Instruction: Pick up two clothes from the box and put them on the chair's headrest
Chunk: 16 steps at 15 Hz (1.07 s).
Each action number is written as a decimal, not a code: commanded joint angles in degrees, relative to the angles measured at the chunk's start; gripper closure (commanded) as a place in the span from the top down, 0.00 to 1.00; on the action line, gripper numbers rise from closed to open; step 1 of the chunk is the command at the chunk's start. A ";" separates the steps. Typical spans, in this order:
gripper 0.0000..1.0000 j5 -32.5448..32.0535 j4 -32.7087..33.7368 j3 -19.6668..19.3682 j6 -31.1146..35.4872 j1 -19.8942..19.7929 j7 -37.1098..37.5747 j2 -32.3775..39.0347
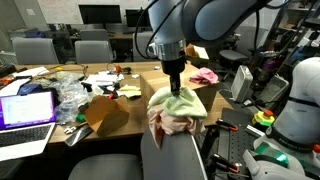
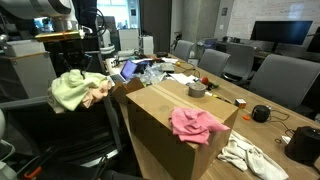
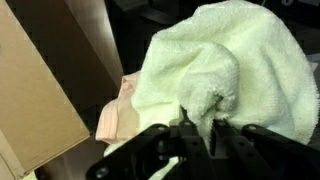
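My gripper (image 1: 176,88) is shut on a pale green towel (image 1: 180,103) and holds it down on the chair's headrest (image 1: 170,140). A peach cloth (image 1: 168,124) lies under the green towel on the headrest. In the wrist view the green towel (image 3: 215,70) is pinched between the fingers (image 3: 200,135), with the peach cloth (image 3: 115,115) below it. In an exterior view both cloths (image 2: 75,90) drape over the chair back. A pink cloth (image 2: 195,124) lies over the rim of the cardboard box (image 2: 155,125); it also shows in an exterior view (image 1: 205,76).
A white cloth (image 2: 245,155) lies on the table beside the box. A tape roll (image 2: 197,90) lies on the box, and a laptop (image 1: 25,108), crumpled plastic (image 1: 70,98) and papers lie on the long table. Office chairs (image 2: 275,75) stand around it. The base of my own arm stands close by.
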 commanded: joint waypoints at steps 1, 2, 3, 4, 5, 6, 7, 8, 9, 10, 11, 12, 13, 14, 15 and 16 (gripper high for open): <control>0.11 0.71 -0.45 0.19 1.28 -0.22 1.03 -0.57; 0.37 0.63 -0.48 0.19 1.27 -0.24 1.18 -0.65; 0.39 0.61 -0.49 0.19 1.29 -0.25 1.33 -0.70; 0.45 0.60 -0.49 0.19 1.21 -0.25 1.40 -0.76; 0.52 0.57 -0.52 0.20 1.22 -0.25 1.54 -0.78; 0.61 0.57 -0.52 0.20 1.16 -0.25 1.65 -0.84; 0.68 0.54 -0.57 0.19 1.12 -0.27 1.81 -0.99; 0.76 0.52 -0.61 0.19 1.11 -0.29 1.95 -1.09; 0.83 0.47 -0.62 0.17 1.09 -0.34 2.19 -1.19; 0.90 0.46 -0.64 0.15 1.06 -0.36 2.37 -1.29; 0.98 0.39 -0.68 0.14 1.02 -0.40 2.64 -1.44; 1.00 0.24 -0.70 0.15 0.97 -0.46 2.97 -1.58; 1.00 -0.02 -0.73 0.17 0.89 -0.53 3.42 -1.82; 1.00 -0.21 -0.76 0.15 0.80 -0.63 3.84 -2.25; 1.00 -0.42 -0.80 0.15 0.78 -0.73 4.27 -2.63; 1.00 -0.88 -0.88 0.15 0.78 -0.91 4.94 -3.22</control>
